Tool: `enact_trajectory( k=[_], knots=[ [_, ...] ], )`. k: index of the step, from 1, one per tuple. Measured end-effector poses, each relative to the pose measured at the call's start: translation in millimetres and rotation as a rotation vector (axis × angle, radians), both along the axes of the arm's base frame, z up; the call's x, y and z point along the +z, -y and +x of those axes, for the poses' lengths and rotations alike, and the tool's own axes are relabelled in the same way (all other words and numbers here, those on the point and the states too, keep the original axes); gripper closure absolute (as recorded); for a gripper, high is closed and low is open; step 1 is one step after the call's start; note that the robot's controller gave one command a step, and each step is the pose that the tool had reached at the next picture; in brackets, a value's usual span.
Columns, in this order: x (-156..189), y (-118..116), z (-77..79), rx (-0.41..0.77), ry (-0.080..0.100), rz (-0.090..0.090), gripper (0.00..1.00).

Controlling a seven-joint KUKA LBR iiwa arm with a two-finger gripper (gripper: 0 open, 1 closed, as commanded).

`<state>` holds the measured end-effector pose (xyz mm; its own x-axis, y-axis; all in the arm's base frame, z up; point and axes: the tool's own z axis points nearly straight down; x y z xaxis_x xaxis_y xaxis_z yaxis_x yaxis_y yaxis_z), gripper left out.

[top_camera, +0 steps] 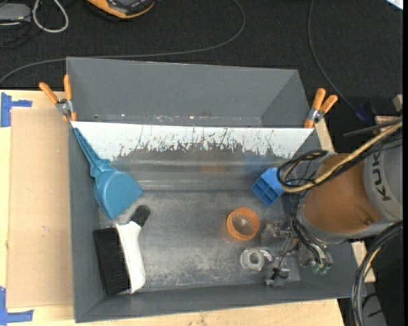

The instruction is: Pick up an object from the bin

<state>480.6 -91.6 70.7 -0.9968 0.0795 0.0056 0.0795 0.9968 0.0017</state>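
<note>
Whitish ring (256, 258), camera view: lower right of frame on bin (190, 250) floor, lies flat, hole facing up, no clear long axis. Gripper (280, 269) just right of ring; touching or apart, can't tell. Claw open or closed: can't tell. Orange cup (243, 223) up-left of claw, blue block (266, 185) above.

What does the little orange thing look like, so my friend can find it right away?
Look in the grey bin, on the right half of its floor, where the robot's tool hangs. Up-left of the tool, between a blue block above and a pale ring below, sits a small orange cup. It is the only round orange thing there.
</note>
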Motion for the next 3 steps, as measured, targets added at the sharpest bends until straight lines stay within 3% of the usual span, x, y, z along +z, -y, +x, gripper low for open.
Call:
enact_trajectory(
  k=[1,2,3],
  knots=[
    [-2,-43,10.4,0.095,0.008,0.000,0.00],
    [-1,-16,4.1,0.027,0.002,-0.003,1.00],
    [-1,-16,4.1,0.028,0.002,-0.003,1.00]
  ],
)
